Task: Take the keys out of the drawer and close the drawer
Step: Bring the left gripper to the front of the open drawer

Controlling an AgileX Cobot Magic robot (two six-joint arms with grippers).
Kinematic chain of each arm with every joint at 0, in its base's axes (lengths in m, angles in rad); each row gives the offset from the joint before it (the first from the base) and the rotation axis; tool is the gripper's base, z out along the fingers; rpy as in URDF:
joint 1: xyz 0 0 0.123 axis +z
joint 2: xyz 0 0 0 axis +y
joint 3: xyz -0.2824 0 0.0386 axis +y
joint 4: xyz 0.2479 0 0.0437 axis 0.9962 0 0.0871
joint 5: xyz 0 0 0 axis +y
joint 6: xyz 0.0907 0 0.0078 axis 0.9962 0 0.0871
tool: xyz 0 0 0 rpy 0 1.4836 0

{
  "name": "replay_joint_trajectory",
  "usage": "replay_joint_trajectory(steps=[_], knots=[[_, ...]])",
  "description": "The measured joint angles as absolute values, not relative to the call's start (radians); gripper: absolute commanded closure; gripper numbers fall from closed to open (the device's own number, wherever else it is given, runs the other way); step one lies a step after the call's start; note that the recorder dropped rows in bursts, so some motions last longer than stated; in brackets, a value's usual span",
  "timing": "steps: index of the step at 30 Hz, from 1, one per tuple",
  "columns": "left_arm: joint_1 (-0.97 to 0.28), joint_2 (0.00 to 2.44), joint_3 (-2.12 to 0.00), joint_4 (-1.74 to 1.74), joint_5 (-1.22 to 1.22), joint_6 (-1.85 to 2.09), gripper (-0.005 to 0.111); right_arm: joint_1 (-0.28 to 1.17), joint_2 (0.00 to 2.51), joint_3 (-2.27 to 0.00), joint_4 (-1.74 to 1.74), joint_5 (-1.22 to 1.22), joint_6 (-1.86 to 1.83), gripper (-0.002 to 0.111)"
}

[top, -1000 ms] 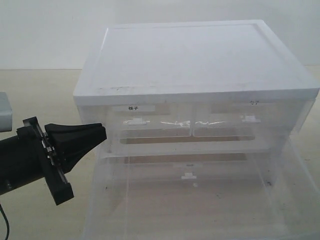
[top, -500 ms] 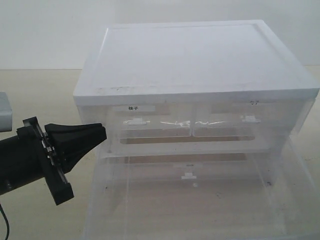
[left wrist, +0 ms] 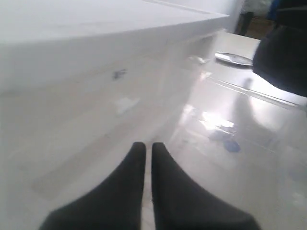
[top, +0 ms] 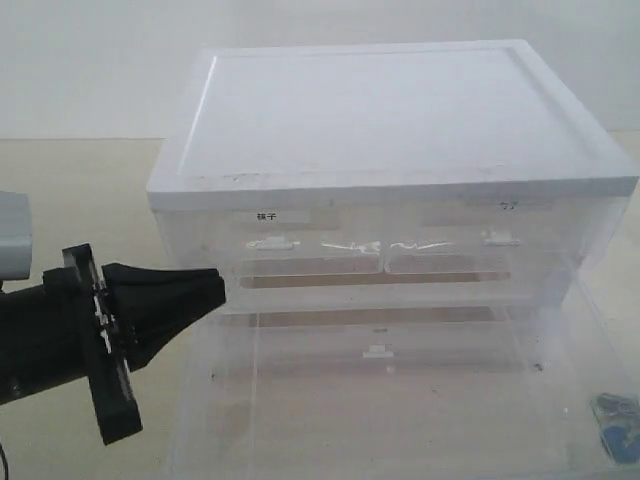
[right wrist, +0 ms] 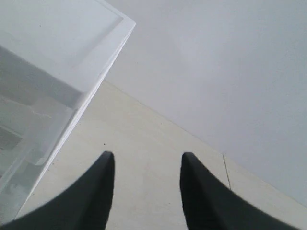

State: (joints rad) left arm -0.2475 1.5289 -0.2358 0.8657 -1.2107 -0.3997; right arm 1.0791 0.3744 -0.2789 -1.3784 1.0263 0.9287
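The keys [top: 614, 420], grey metal with a blue tag, lie in the front right corner of the open clear bottom drawer [top: 400, 425]. In the left wrist view the keys [left wrist: 221, 135] show through the clear plastic, well beyond my fingertips. My left gripper [top: 217, 286] is shut with nothing in it and points at the drawer's left wall, just under the cabinet's upper drawers. My right gripper [right wrist: 147, 157] is open and empty over the bare tabletop, beside the cabinet's corner. It does not appear in the exterior view.
The clear drawer cabinet has a white top [top: 390, 110] and two shut small upper drawers [top: 300, 250]. Beige tabletop [top: 80, 190] lies to its left. A dark shape [left wrist: 283, 48] and a flat silver disc [left wrist: 232, 58] sit beyond the drawer in the left wrist view.
My left gripper has dropped a little and edged right toward the drawer. The keys have come into sight at the drawer's front right corner.
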Motion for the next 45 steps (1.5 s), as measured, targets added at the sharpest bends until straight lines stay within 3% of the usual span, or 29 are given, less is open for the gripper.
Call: replay_joint_trajectory(steps=[4, 8, 14, 19, 30, 45], knots=[[-0.319, 1.429, -0.256, 1.084, -1.211, -0.477, 0.102, 1.079, 0.374, -0.279, -1.378, 1.026, 0.940, 0.069], [-0.482, 1.332, -0.256, 1.221, -1.157, -0.585, 0.102, 1.079, 0.374, -0.279, -1.378, 1.018, 0.942, 0.069], [-0.818, 1.328, -0.256, 1.184, -0.942, -0.628, 0.102, 1.079, 0.374, -0.279, -1.378, 1.014, 0.944, 0.069], [-0.944, 1.328, -0.267, 1.047, -0.736, -0.601, 0.102, 1.063, 0.323, -0.279, -1.375, 0.984, 0.944, 0.069], [-0.980, 1.377, -0.277, 0.519, -0.518, -0.246, 0.102, 1.059, 0.291, -0.279, -1.373, 0.973, 0.955, 0.069], [-0.984, 1.471, -0.303, 0.070, -0.657, 0.163, 0.102, 1.059, 0.291, -0.279, -1.365, 0.972, 0.955, 0.069]])
